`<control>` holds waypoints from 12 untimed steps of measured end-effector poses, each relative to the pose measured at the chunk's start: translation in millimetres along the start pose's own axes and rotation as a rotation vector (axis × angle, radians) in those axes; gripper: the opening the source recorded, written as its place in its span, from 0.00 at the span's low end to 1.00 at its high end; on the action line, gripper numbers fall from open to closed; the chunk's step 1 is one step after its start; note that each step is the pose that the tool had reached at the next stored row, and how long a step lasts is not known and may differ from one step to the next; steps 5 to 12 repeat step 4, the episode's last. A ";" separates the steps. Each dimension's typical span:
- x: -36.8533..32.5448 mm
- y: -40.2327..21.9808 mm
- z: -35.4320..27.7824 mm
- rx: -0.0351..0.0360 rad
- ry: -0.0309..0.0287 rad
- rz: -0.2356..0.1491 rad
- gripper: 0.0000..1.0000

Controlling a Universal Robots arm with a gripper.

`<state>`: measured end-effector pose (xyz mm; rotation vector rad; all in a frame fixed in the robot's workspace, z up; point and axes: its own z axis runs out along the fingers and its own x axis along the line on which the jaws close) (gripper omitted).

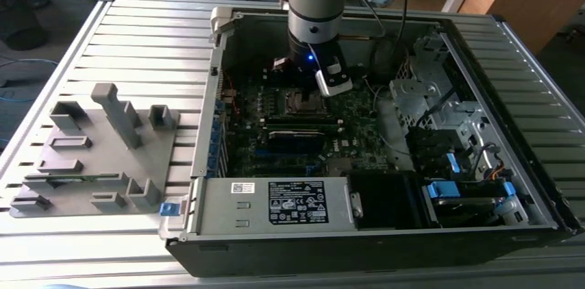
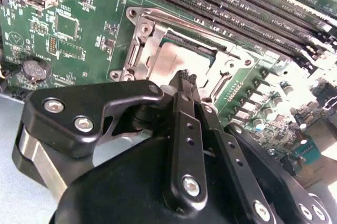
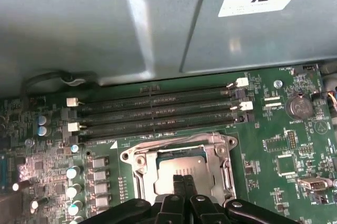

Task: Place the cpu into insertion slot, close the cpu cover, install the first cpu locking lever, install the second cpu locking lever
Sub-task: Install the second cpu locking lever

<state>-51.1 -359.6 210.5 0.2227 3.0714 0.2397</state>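
The cpu (image 2: 179,62) sits in the insertion slot (image 3: 218,153) beneath the lowered cpu cover (image 2: 138,56). The gripper (image 2: 184,79), clenched and empty, hovers above; the locking levers likely need pressing down.

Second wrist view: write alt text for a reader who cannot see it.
A black claw, fingers together, hovers over the cpu seated in the insertion slot on a green motherboard; the silver cpu cover frames it, beside long black memory slots.
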 end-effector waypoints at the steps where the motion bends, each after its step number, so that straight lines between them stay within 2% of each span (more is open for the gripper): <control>1: 0.0 0.0 0.0 0.0016 -0.0002 0.000 0.11; 12: 0.0 0.0 0.0 0.0031 -0.0004 0.000 0.11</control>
